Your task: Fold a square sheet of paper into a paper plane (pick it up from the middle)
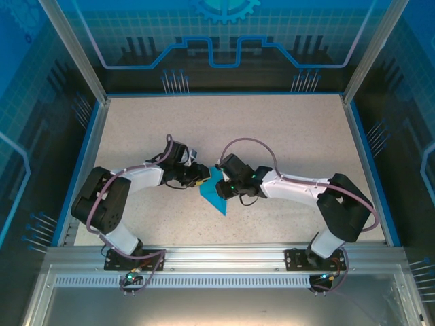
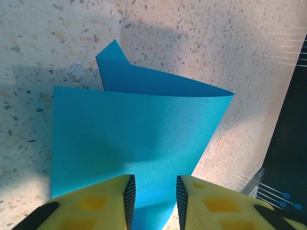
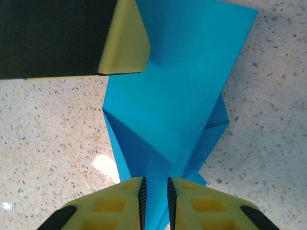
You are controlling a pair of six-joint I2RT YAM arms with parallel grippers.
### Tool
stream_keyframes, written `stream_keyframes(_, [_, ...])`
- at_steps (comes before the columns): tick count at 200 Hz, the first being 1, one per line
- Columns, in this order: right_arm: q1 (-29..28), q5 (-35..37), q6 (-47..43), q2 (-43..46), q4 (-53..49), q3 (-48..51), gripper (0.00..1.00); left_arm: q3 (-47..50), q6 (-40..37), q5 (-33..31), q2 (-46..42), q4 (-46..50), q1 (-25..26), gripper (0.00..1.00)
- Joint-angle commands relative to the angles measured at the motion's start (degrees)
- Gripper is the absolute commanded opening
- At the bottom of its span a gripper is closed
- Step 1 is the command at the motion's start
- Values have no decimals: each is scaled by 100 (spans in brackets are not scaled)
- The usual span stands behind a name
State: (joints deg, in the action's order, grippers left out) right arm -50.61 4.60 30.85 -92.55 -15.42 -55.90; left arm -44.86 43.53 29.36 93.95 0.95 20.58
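desk (image 1: pixel 285 136): speckled, blue enclosure walls around.
paper sheet (image 2: pixel 134 139): teal, partly folded, raised off desk betw both jaws.
R jaws: nearly closed, pinching sheet's fold.
L jaws: sheet edge sits in gap, pads apart; can't tell if gripping.

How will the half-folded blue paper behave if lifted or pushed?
The paper is probably floppy: its open side bows in a curve. Where it is creased, it looks stiffer. Thin, so likely light; a push would probably bend it.
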Motion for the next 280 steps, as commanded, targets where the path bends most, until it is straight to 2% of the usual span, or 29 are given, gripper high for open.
stream_keyframes(1, [-390, 440, 656, -59, 64, -270, 18, -223, 24, -50, 164, 25, 77, 28])
stream_keyframes(25, [-642, 582, 918, -92, 225, -241, 16, -362, 33, -76, 294, 158, 122, 25])
stream_keyframes(52, [-665, 604, 1160, -346, 155, -222, 15, -453, 106, -131, 395, 224, 154, 24])
stream_keyframes(123, [-353, 584, 1525, -691, 463, 151, 14, -484, 169, -305, 257, 393, 153, 25])
stream_keyframes(211, [62, -151, 1693, -905, 1127, 519, 14, 252, 245, -660, -627, 417, 113, 51])
stream_keyframes(239, [249, -525, 1818, -878, 1587, 948, 14, 519, 301, -447, -713, 213, 109, 58])
stream_keyframes(280, [526, -1002, 2052, -867, 2189, 1336, 15, 716, 335, -198, -651, 12, 118, 62])
